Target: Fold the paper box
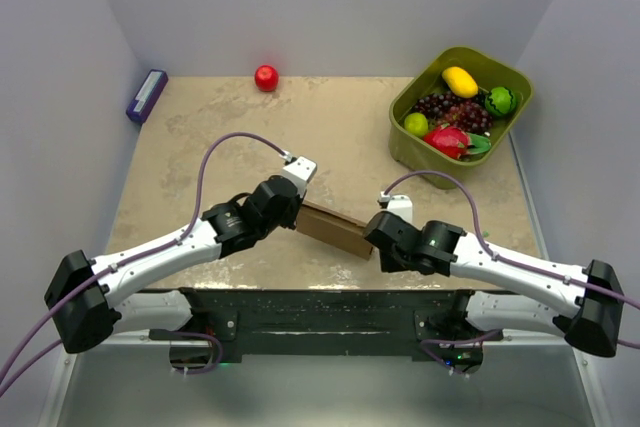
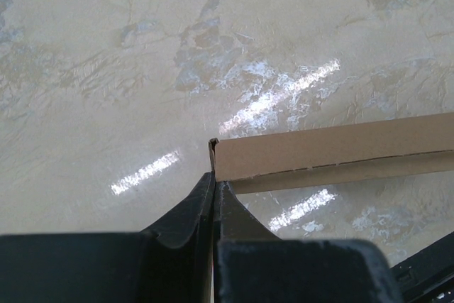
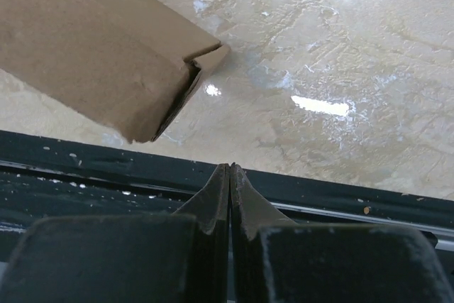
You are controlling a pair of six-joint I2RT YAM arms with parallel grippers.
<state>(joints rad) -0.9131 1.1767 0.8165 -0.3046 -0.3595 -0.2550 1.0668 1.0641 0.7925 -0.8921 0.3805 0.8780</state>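
The paper box (image 1: 333, 230) lies as a long brown folded strip at lower centre of the top view, spanning the gap between the two arms near the front edge of the surface (image 1: 200, 147). The left fingers (image 2: 191, 211) are pressed together with their tips right at the box's end, likely steadying it. Whether they pinch a sliver of card, I can't tell. The right fingers (image 3: 248, 200) are closed too, and empty. They sit just short of the other end, probably about to open.
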